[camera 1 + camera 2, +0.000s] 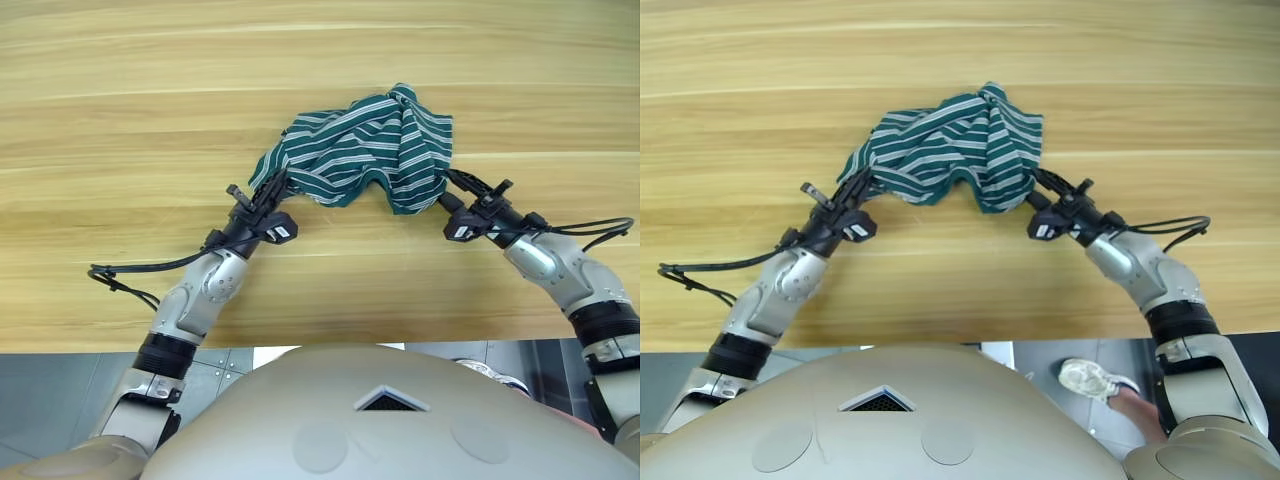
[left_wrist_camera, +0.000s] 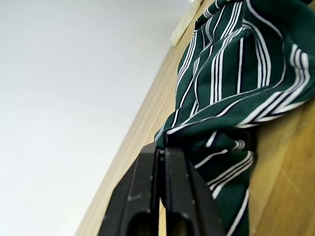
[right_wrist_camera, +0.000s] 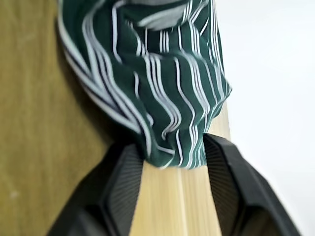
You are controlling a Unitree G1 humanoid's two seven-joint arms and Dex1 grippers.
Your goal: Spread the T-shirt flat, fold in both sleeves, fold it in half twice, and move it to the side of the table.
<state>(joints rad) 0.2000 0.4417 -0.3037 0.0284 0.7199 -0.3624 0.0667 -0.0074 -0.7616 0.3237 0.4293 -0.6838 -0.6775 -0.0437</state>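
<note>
Your left gripper (image 2: 161, 151) sits closest, its black fingers (image 2: 142, 189) pressed narrow together on a thin edge of the dark green, white-striped cotton T-shirt (image 1: 360, 140). That pinch suits a single layer of hem, which you need in order to draw the cloth out. Your right gripper (image 3: 172, 147) has its ribbed fingers (image 3: 118, 191) set further apart, with a thick bunched fold in the gap, and it is still closing on the cloth. The garment lies crumpled in a hump on the light wooden tabletop (image 1: 120, 120), between the two grippers, near the middle and well short of any side. Holding opposite ends, once your right gripper has closed, will let you pull them apart to spread it. Judging by the heap, spreading is the step in hand, and no fold is made yet.
</note>
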